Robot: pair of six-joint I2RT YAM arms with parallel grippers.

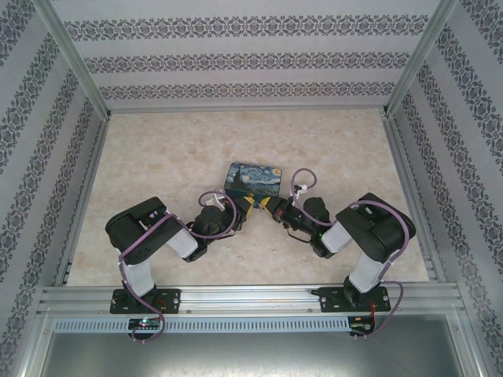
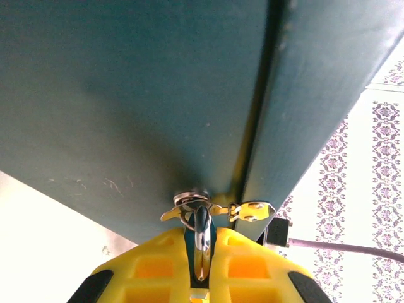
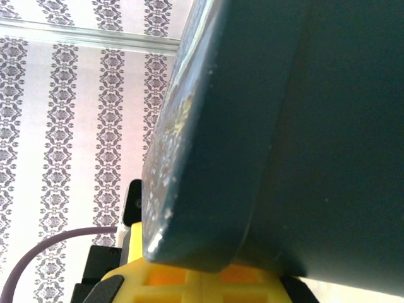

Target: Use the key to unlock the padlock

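**Operator:** What am I working in?

**Spotter:** You're in a booth of grey damask-striped wallpaper (image 1: pixel 236 63), over a pale marbled desk (image 1: pixel 157 149). The night-sky-print box (image 1: pixel 253 179) lies mid-desk, and both your claws meet at its near edge.

**Operator:** Where's the padlock?

**Spotter:** In your left wrist view, the padlock (image 2: pixel 202 237) hangs by the brassy hasp (image 2: pixel 251 210) on the box's dark teal front. Your left claw (image 1: pixel 248 206) is clenched on it, with yellow fingers (image 2: pixel 151 265) on either side. I read that slim silver piece as the lock's shackle, but I'm not certain.

**Operator:** And the right?

**Spotter:** Your right claw (image 1: pixel 269 206) is clamped tight, close against the box's rounded corner. I cannot tell whether it holds the key.

**Operator:** Which step is this?

**Spotter:** I'd judge you're steadying the lock for the key. Next you'd need the key tip lined up with the keyway, pushed in straight, then turned while your left stops the body swinging.

**Operator:** Any writing?

**Spotter:** None you could read, just painted swirls on the lid.
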